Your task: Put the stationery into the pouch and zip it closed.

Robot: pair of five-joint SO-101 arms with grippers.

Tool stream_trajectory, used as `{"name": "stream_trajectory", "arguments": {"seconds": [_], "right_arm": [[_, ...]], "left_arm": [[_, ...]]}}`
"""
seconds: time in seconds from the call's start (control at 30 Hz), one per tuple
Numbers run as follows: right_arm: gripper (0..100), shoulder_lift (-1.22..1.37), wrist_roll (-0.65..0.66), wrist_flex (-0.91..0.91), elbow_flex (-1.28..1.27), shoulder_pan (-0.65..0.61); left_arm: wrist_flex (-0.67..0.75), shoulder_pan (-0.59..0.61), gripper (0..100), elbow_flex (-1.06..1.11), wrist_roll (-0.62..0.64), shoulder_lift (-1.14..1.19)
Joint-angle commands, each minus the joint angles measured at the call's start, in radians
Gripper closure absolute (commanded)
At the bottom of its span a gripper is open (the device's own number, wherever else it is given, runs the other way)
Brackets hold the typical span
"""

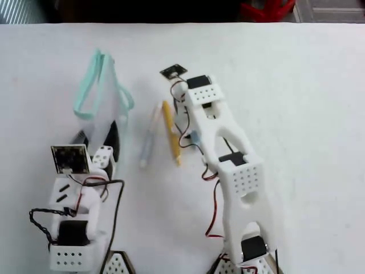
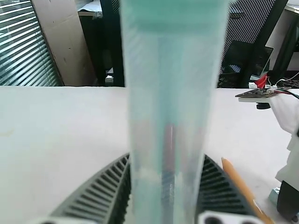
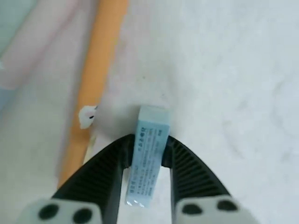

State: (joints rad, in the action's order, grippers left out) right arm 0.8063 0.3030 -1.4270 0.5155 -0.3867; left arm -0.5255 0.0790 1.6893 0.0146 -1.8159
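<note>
A translucent teal pouch [image 1: 101, 91] stands upright on the white table at the left, and my left gripper [image 1: 102, 138] is shut on its near end. In the left wrist view the pouch [image 2: 173, 102] rises between the dark jaws of that gripper [image 2: 166, 165]. A pale pen [image 1: 149, 137] and an orange pencil [image 1: 170, 132] lie side by side in the middle. Just right of them, my right gripper [image 1: 193, 137] is shut on a small light-blue eraser [image 3: 148, 154], which touches the table beside the orange pencil [image 3: 96, 88]. The gripper [image 3: 147, 147] pinches the eraser's flat sides.
The pale pen [image 3: 37, 46] lies beyond the pencil in the right wrist view. A small circuit board [image 1: 173, 71] with wires sits behind the right arm. The table's right half is bare white surface [image 1: 308, 114]. Dark furniture stands past the far edge.
</note>
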Motion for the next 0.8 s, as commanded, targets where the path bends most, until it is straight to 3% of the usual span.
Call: {"name": "stream_trajectory", "arguments": {"seconds": [0.0,0.2,0.77], "right_arm": [[98.0,-0.001,0.002,0.033,-0.002,-0.001],[98.0,-0.001,0.002,0.041,-0.002,-0.001],[98.0,-0.012,-0.011,0.061,0.0,0.031]], "left_arm": [[-0.029,0.001,79,-0.068,0.0,-0.008],[-0.12,0.005,79,-0.13,0.098,-0.008],[-0.118,0.05,79,-0.137,0.104,-0.01]]}}
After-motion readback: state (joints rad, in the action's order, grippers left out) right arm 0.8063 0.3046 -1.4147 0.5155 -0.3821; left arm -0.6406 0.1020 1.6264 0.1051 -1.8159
